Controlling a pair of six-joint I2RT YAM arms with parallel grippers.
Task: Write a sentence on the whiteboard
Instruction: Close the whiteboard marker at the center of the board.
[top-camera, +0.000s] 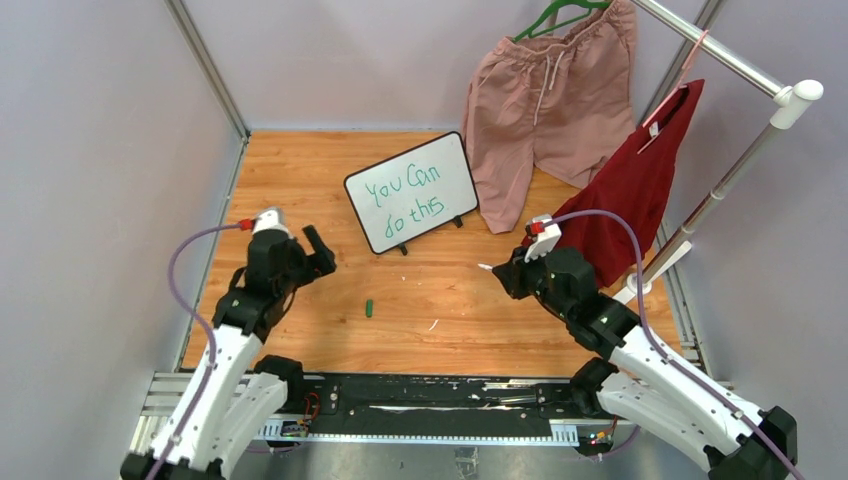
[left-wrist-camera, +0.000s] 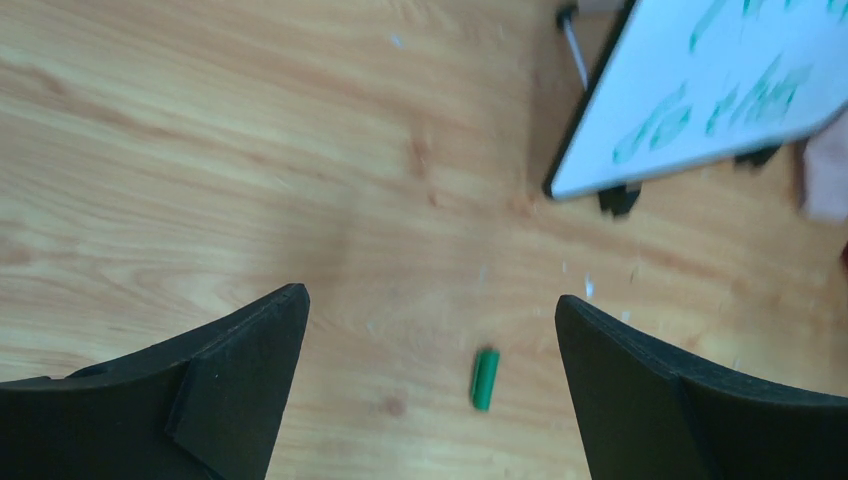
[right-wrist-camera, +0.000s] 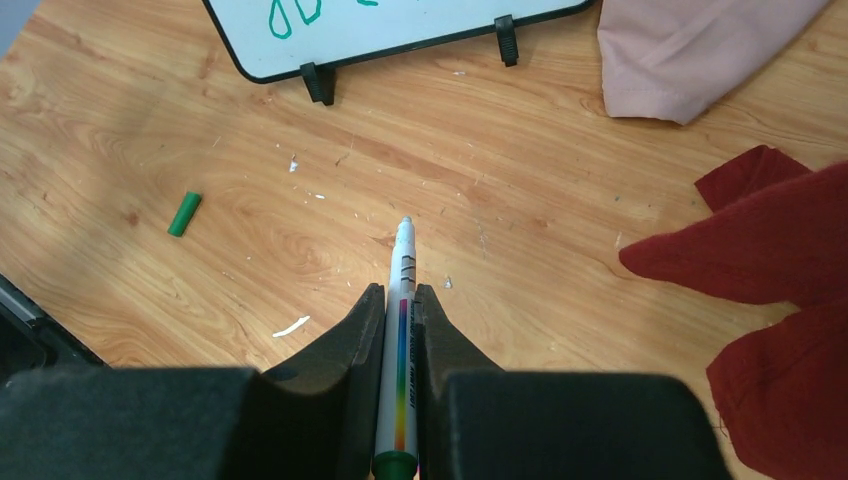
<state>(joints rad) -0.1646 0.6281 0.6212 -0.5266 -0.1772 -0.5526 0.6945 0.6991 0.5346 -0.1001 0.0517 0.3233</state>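
Green ink: the sentence (top-camera: 403, 192) "You Can do this" sits in two lines on the whiteboard (top-camera: 455, 165). You can judge the writing itself done.

Location: the whiteboard stands propped on its small black feet, tilted, toward the back middle of the wooden bench (top-camera: 300, 170), near the hem of the pink shorts (top-camera: 550, 90).

Left to do, by judgement: only tidying. The marker (right-wrist-camera: 404, 255) is uncapped, and its green cap (top-camera: 369, 308) lies loose on the bench between the two arms, well apart from the board.

Right arm: reaches forward and low. Its right end effector (right-wrist-camera: 400, 290) is narrow, clamped on the marker barrel, with the tip pointing toward the board's lower edge but well clear of it. A red garment (right-wrist-camera: 790, 290) lies just to its right.

Left arm: elbow bent, wrist raised over the bench. Its left end effector (left-wrist-camera: 430, 300) is wide and holds nothing. In your left wrist view the cap lies on the bench below, between the two fingers.
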